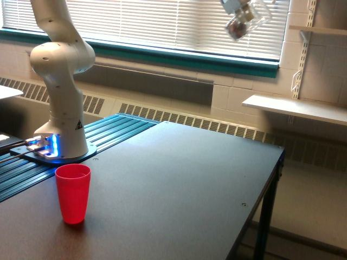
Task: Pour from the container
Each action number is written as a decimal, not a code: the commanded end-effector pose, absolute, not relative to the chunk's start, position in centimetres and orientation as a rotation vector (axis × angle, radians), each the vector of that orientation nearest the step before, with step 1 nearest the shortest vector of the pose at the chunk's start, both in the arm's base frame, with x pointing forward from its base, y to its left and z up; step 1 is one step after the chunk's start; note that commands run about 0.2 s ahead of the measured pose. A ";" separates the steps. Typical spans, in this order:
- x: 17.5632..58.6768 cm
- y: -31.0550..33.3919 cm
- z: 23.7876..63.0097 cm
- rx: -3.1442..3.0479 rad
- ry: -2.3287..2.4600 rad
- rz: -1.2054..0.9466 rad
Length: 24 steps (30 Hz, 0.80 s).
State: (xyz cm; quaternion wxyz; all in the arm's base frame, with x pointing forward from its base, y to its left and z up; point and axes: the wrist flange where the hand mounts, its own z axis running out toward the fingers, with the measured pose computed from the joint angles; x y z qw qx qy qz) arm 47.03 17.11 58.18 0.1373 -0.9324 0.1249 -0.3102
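Exterior view, only camera. My gripper point(236, 7) sits at the very top edge of the frame, mostly cut off; only a pale grey block of it shows. The finger positions are not visible, so I cannot tell whether they are apart or closed, though the cup point(244, 20) hangs directly from that block and touches it.

Cup: clear, rounded, blurred. It lies just below my gripper and slightly toward the exterior view's right. It is tilted, not upright. Long axis runs on a diagonal, from upper right down to lower left in this view. A dark brownish clump of pieces point(236, 28) sits at the lower-left end of it. Which end is the mouth I cannot tell from the blur.

Below my gripper, far down and well apart from it: black table point(179, 195). The cup is high above the table, in front of the window blinds point(162, 24).

Well below and far toward the exterior view's left of my gripper: red cup point(72, 193), upright on the table, mouth up, near the table's front-left part. The clear cup is not over it; the two are well apart sideways.

My base point(59, 143) stands beyond the red cup at the table's left side, blue light lit at its foot.
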 end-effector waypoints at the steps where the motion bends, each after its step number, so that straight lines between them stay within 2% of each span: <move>1: 45.8 13.6 56.4 -2.729 0.564 -0.842; 12: 43.0 7.8 55.3 -2.727 0.847 -0.751; 24: 41.5 1.4 56.1 -2.708 1.133 -0.732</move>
